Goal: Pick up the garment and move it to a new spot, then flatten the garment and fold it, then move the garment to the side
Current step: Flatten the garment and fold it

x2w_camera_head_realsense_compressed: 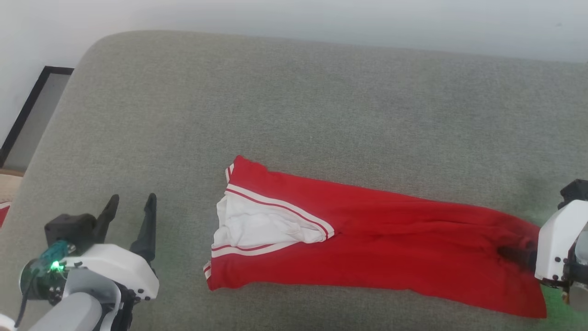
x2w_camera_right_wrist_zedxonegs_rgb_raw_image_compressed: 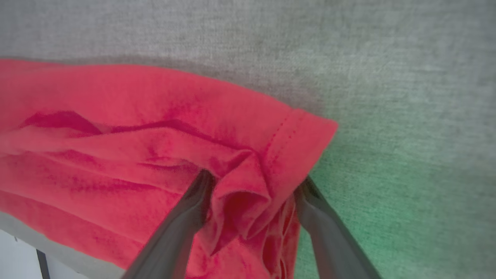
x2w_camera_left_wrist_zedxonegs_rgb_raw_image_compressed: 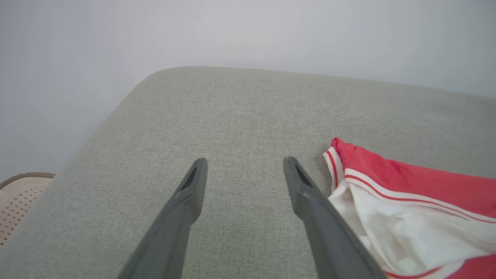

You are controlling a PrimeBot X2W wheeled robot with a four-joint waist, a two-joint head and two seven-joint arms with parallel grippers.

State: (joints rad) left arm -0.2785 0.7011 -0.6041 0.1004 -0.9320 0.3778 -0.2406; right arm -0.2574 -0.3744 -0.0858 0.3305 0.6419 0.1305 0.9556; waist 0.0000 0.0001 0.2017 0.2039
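Note:
The garment is a red shirt lying in a long folded strip across the grey cushion, with a white-lined V-neck opening and striped trim at its left end. My left gripper stands open over bare cushion, left of the neck end, and in the left wrist view its fingers have nothing between them. At the garment's right end, my right gripper is low on the cloth. In the right wrist view its fingers stand wide apart, with a bunched fold of the red hem between them.
The cushion's rounded far-left corner drops off to a pale wall. A black-framed panel leans beside the left edge. A beige perforated object sits low beyond that edge. Bare cushion stretches behind the garment.

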